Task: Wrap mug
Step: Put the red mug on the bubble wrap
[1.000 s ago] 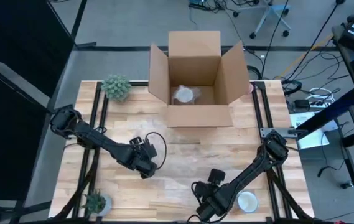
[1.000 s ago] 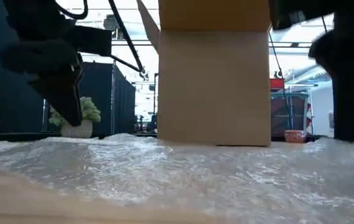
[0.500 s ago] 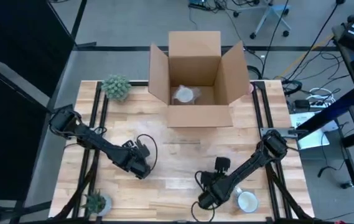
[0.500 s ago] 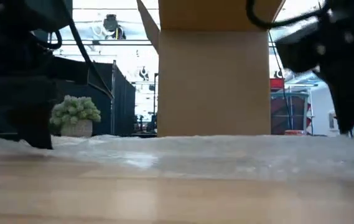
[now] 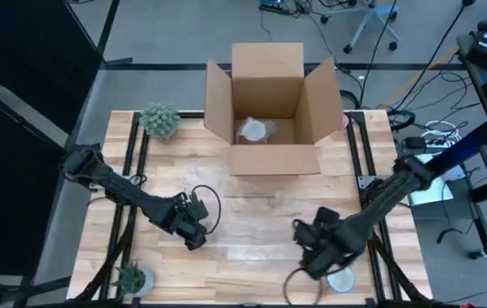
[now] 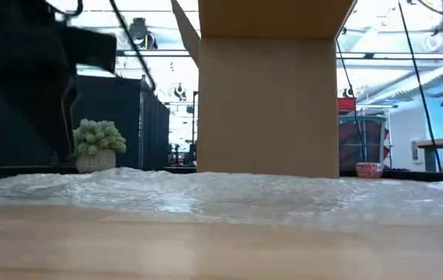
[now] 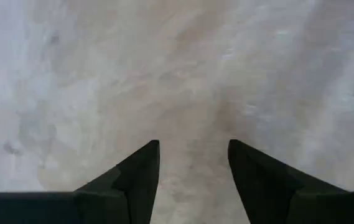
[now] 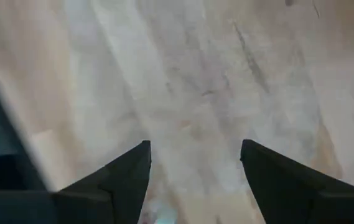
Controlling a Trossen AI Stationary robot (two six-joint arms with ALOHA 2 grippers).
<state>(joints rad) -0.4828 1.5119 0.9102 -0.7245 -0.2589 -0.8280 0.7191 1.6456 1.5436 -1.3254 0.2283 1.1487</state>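
Mug (image 5: 340, 278) sits at your table's (image 5: 252, 257) near edge, just beside the right gripper (image 5: 311, 257); the left gripper (image 5: 193, 233) hovers over bubble wrap (image 5: 234, 210). Low down, you see wrap before the box (image 6: 268, 101). Your wrist views show both grippers parted, holding nothing.

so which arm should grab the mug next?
Right, probably. The right hand hangs open at the table's near edge, close beside the white mug. The left hand, also open, sits over the bubble wrap on the far side from the mug.
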